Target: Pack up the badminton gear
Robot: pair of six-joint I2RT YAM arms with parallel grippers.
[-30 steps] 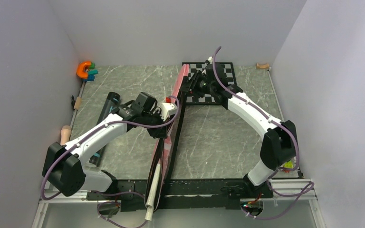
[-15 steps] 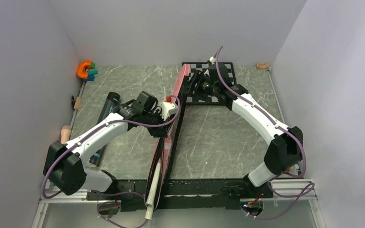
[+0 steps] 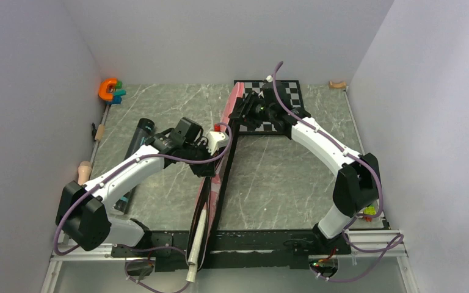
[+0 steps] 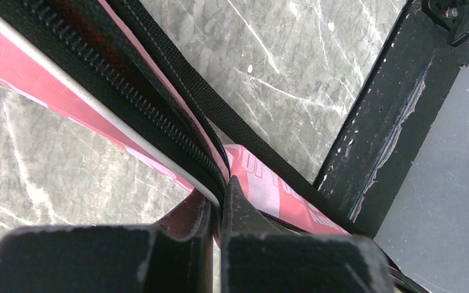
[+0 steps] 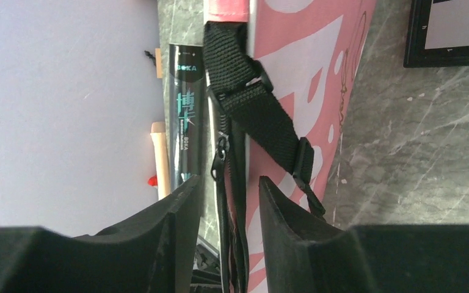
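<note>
Nearest me, a white racket handle [image 3: 196,243] pokes out of the near end of the pink bag [image 5: 308,73], so I judge at least one racket is inside. The other racket and the shuttlecocks I cannot make out.

My left gripper [image 4: 221,186] is pinched shut on the bag's edge partway along its length. The black zipper track [image 4: 116,116] runs away from the fingertips and pink cloth shows on both sides of them. It is serving as an anchor that keeps the bag taut.

At the bag's far end, my right gripper [image 5: 228,183] has its fingers parted to a middling gap and grips nothing. The zipper tape runs down between them. The zipper pull [image 5: 221,155] hangs just past the fingertips, and the black strap [image 5: 250,101] with its buckle lies beyond the pull, toward the right-hand finger. Outside the left-hand finger, well apart from the bag, the long black tube [image 5: 186,110] lies on the table.

Beyond that gripper sits the chessboard [image 3: 292,90], with the orange toy [image 3: 105,89] off in the far left corner. Neither is mine to pack.

I read this as the zipping step. Next I need to ease the right fingers forward until the pull sits squarely between the pads, and close on the pull alone. Then I draw it along the track toward the left gripper, keeping the strap out of the pinch.
</note>
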